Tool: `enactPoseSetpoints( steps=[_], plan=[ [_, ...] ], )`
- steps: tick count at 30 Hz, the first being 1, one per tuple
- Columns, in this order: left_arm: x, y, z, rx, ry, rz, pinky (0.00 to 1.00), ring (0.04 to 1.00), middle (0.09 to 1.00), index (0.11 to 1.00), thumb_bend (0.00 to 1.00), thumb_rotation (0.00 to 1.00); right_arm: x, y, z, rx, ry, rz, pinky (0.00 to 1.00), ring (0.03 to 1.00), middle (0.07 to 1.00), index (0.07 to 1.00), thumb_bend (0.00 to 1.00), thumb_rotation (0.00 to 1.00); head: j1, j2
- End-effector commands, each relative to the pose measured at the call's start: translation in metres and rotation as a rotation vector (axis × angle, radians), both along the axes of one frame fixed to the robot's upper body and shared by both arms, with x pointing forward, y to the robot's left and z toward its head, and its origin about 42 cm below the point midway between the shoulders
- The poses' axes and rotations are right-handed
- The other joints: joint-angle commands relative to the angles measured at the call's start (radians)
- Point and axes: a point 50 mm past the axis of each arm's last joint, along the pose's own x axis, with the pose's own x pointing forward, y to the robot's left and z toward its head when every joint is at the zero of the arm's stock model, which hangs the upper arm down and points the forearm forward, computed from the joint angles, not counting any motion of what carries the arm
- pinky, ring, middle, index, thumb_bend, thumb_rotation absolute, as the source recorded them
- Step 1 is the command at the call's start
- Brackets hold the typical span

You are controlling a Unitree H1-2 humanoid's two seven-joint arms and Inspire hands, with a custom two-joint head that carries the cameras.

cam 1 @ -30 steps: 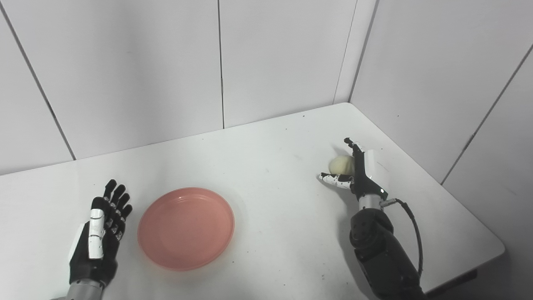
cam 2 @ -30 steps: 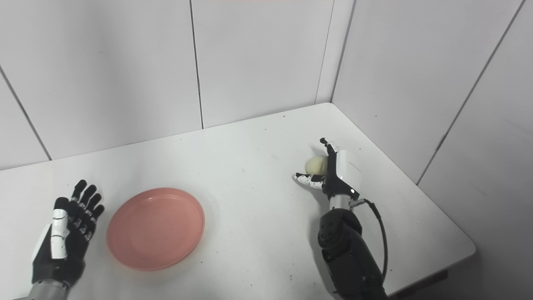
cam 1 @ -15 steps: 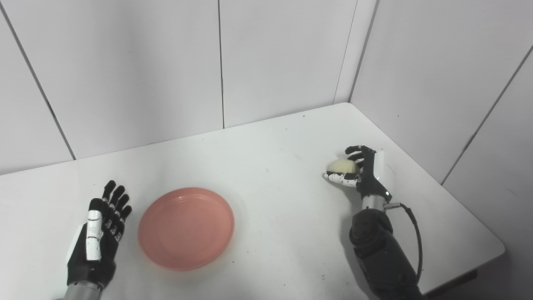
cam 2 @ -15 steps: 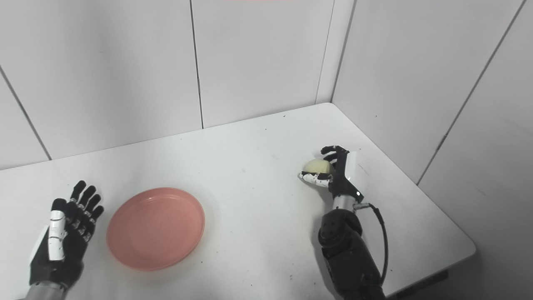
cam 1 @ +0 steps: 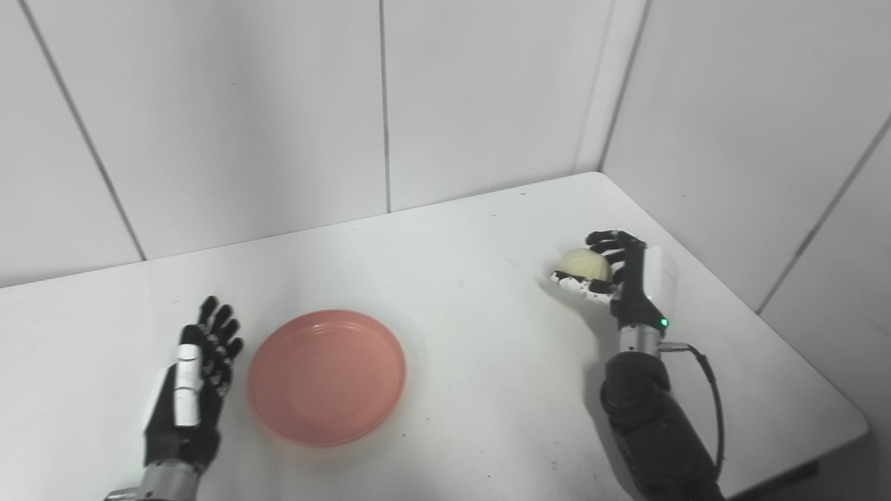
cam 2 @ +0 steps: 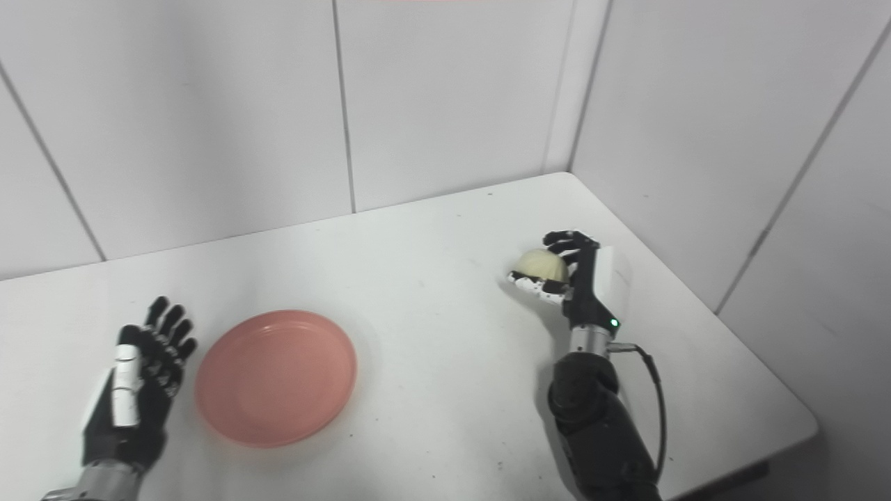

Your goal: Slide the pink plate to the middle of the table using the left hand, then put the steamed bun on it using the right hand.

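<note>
The pink plate (cam 1: 326,376) lies flat on the white table (cam 1: 452,348), left of centre. My left hand (cam 1: 191,390) rests just left of its rim, open with fingers spread, not touching it. On the right side my right hand (cam 1: 616,278) is shut on the pale steamed bun (cam 1: 583,264), fingers curled over its top and thumb under it, held a little above the table. The same bun (cam 2: 541,264) and plate (cam 2: 276,376) show in the right eye view.
White panelled walls (cam 1: 487,90) close the table at the back and right, meeting at a corner. The table's right edge (cam 1: 800,348) runs close behind my right arm. A cable (cam 1: 710,390) loops off the right forearm.
My right hand closed around the bun and lifted it slightly off the table. The camera shifted, moving the whole scene a little right. The left hand and plate stayed put.
</note>
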Motion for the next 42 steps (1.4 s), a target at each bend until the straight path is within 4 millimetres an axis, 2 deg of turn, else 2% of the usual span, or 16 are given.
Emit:
enactPoseSetpoints(
  steps=[1, 5, 10, 13, 16, 21, 29, 30, 32, 33, 37, 42],
  plan=[
    [-0.005, -0.01, -0.01, 0.012, 0.029, 0.001, 1.0, 1.0, 1.0, 1.0, 0.69, 1.0, 0.003, -0.005, 0.028, -0.048, -0.102, 0.077, 0.36, 0.423, 0.519, 0.513, 0.52, 0.0, 0.001, 0.001],
    [-0.004, -0.023, -0.012, 0.012, 0.021, 0.001, 1.0, 1.0, 1.0, 1.0, 0.66, 1.0, 0.0, 0.025, 0.051, -0.007, -0.163, 0.259, 0.36, 0.427, 0.506, 0.502, 0.52, 0.0, 0.054, 0.0],
    [-0.002, -0.031, -0.012, -0.008, 0.019, 0.003, 1.0, 1.0, 1.0, 1.0, 0.67, 1.0, -0.009, 0.052, 0.076, -0.009, -0.191, 0.379, 0.37, 0.428, 0.506, 0.501, 0.52, 0.0, 0.108, 0.0],
    [-0.002, -0.038, -0.015, -0.002, 0.012, 0.003, 1.0, 1.0, 1.0, 1.0, 0.66, 1.0, -0.017, 0.075, 0.091, 0.003, -0.206, 0.496, 0.39, 0.431, 0.505, 0.507, 0.52, 0.0, 0.202, -0.002],
    [-0.003, -0.045, -0.017, 0.003, 0.011, 0.003, 1.0, 0.999, 1.0, 1.0, 0.65, 1.0, -0.021, 0.09, 0.098, 0.008, -0.199, 0.559, 0.38, 0.425, 0.509, 0.51, 0.52, 0.0, 0.276, 0.003],
    [-0.007, -0.054, -0.018, 0.03, 0.01, 0.024, 1.0, 0.987, 0.992, 0.992, 0.64, 1.0, -0.023, 0.129, 0.103, -0.002, -0.19, 0.715, 0.36, 0.419, 0.512, 0.493, 0.52, 0.0, 0.33, 0.014],
    [-0.01, -0.054, -0.015, 0.039, 0.012, 0.035, 0.99, 0.972, 0.982, 0.98, 0.65, 1.0, -0.022, 0.193, 0.099, -0.001, -0.108, 0.882, 0.36, 0.423, 0.508, 0.48, 0.52, 0.0, 0.336, 0.033],
    [-0.01, -0.054, -0.015, 0.041, 0.01, 0.035, 0.99, 0.97, 0.981, 0.978, 0.66, 1.0, -0.022, 0.198, 0.096, 0.0, -0.09, 0.891, 0.34, 0.408, 0.496, 0.51, 0.51, 0.0, 0.323, 0.031],
    [-0.011, -0.053, -0.014, 0.044, 0.009, 0.033, 0.98, 0.969, 0.979, 0.977, 0.66, 1.0, -0.021, 0.202, 0.092, -0.002, -0.072, 0.897, 0.32, 0.401, 0.49, 0.527, 0.51, 0.0, 0.32, 0.032],
    [-0.011, -0.051, -0.014, 0.04, 0.009, 0.032, 0.98, 0.969, 0.979, 0.978, 0.66, 1.0, -0.019, 0.205, 0.084, 0.002, -0.045, 0.905, 0.32, 0.398, 0.488, 0.533, 0.51, 0.0, 0.294, 0.037],
    [-0.014, -0.047, -0.011, 0.02, 0.014, 0.017, 1.0, 0.983, 0.988, 0.992, 0.65, 1.0, -0.013, 0.216, 0.056, 0.0, 0.029, 0.931, 0.34, 0.389, 0.477, 0.544, 0.5, 0.0, 0.266, 0.045],
    [-0.016, -0.044, -0.009, -0.001, 0.022, -0.004, 1.0, 0.998, 1.0, 1.0, 0.65, 1.0, -0.01, 0.225, 0.035, -0.031, 0.058, 0.953, 0.29, 0.366, 0.472, 0.544, 0.5, 0.0, 0.244, 0.058]
  ],
)
